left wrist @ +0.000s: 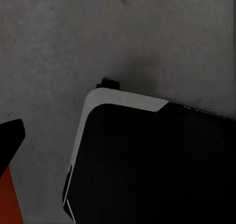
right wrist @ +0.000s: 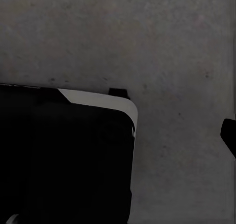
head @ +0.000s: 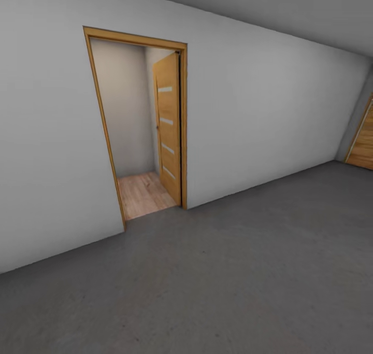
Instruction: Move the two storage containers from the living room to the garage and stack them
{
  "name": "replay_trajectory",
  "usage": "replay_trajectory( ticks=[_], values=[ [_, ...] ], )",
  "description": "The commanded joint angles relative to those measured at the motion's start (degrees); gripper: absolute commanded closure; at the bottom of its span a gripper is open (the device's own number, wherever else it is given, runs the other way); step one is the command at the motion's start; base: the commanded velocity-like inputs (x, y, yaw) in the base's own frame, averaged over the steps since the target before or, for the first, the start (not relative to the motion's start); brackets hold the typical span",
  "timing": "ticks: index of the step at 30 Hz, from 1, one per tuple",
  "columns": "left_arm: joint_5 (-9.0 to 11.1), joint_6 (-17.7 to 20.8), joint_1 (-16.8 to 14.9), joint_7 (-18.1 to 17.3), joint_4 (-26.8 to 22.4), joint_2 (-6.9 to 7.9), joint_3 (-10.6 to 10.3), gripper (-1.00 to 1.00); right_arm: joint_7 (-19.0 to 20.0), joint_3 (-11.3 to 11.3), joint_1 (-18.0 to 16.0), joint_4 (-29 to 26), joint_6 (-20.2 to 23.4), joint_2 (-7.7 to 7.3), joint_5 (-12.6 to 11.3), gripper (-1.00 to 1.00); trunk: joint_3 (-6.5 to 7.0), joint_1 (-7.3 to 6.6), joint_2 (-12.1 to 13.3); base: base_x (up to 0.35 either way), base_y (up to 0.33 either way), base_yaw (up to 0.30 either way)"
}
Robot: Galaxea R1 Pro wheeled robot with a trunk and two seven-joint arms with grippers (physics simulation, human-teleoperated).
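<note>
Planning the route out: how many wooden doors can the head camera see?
2: one door swung open inside the doorway at left, another door partly cut off at the right edge. Others may lie outside view.

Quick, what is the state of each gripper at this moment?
Left gripper: cannot be told; one dark fingertip shows beside something red-orange.
Right gripper: cannot be told; one dark fingertip shows.

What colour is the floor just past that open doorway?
Light wood planks, unlike the dark grey concrete floor on the near side; the head view shows it best.
</note>
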Motion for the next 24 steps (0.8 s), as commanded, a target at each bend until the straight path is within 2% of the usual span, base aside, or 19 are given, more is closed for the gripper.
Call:
replay_trajectory(
  ticks=[1, 24],
  values=[
    [0.51, -0.13, -0.04, -0.04, 0.04, 0.0, -0.5, -1.0, -0.1, 0.49, -0.08, 0.18, -0.34, 0.02, -0.58, -1.0, -0.1, 0.04, -0.08, 0.257, 0.0, -0.02],
    [1.11, -0.23, -0.04, 0.03, 0.1, -0.04, -0.46, -1.0, -0.12, 0.83, -0.13, 0.11, -0.23, -0.11, 0.28, -1.0, -0.1, 0.04, -0.08, 0.316, 0.0, -0.002]
  ],
)
